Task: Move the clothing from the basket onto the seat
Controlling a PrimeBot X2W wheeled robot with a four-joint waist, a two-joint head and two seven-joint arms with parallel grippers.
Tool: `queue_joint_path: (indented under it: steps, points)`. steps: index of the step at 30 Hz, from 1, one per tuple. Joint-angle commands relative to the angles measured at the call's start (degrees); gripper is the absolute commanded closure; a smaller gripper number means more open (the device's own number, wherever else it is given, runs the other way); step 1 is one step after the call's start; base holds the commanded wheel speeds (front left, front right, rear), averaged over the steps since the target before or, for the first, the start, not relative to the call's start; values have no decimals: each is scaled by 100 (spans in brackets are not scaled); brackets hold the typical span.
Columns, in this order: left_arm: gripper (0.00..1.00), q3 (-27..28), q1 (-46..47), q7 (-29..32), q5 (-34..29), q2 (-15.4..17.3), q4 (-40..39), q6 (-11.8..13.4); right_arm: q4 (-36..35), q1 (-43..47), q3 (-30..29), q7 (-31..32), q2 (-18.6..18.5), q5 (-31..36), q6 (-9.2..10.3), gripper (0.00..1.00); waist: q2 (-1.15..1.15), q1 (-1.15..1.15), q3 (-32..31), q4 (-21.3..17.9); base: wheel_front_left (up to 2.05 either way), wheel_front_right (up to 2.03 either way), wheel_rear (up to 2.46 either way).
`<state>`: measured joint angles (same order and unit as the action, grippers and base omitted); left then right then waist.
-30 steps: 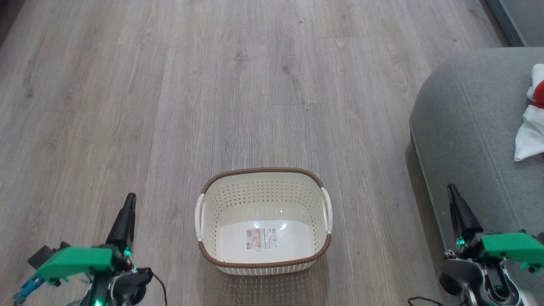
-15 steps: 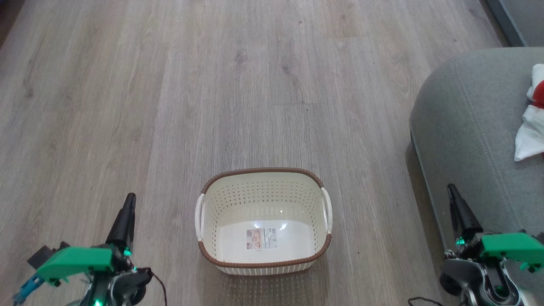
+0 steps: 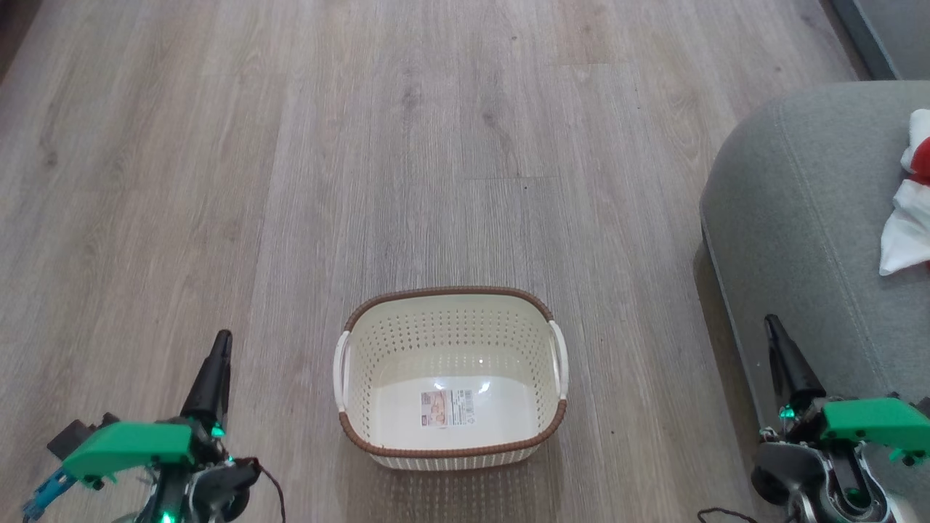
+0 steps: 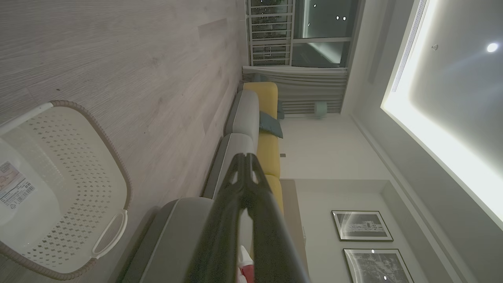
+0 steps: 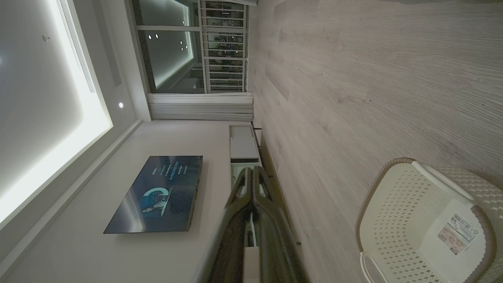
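Clothing (image 3: pixel 905 231) lies on the seat (image 3: pixel 799 218), well apart from the empty basket (image 3: pixel 450 452); nothing has shifted over the last second. My left end effector (image 3: pixel 223 338) and right end effector (image 3: pixel 770 321) sit pressed together, holding nothing, so I judge the job done.

The cream-white perforated plastic basket (image 3: pixel 450 293) stands on the grey wood-plank floor (image 3: pixel 363 145), between left gripper (image 3: pixel 222 340) and right gripper (image 3: pixel 771 323). Right of it, apart — the large grey-green upholstered seat (image 3: pixel 799 218), red-and-white fabric clothing (image 3: pixel 904 232) lying on it.
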<state>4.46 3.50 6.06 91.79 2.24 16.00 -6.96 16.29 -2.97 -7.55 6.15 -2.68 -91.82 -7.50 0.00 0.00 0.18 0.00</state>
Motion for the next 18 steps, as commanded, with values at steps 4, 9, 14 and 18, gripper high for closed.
queue_joint_path:
  steps: [4, 9, 14, 18]
  points:
    - [100, 207, 270, 43, 38, 64, -194, -53, -226, -321, 103, 34, -20, -34, 1, 100, 0, 0, 0, 0, 0, 0, 0]
    - [100, 207, 270, 43, 38, 64, -195, -53, -226, -321, 103, 34, -20, -34, 1, 100, 0, 0, 0, 0, 0, 0, 0]
    - [100, 207, 270, 43, 38, 64, -195, -53, -226, -321, 103, 34, -20, -35, 1, 100, 0, 0, 0, 0, 0, 0, 0]
    - [100, 206, 270, 43, 38, 64, -195, -53, -226, -321, 103, 34, -20, -35, 1, 100, 0, 0, 0, 0, 0, 0, 0]
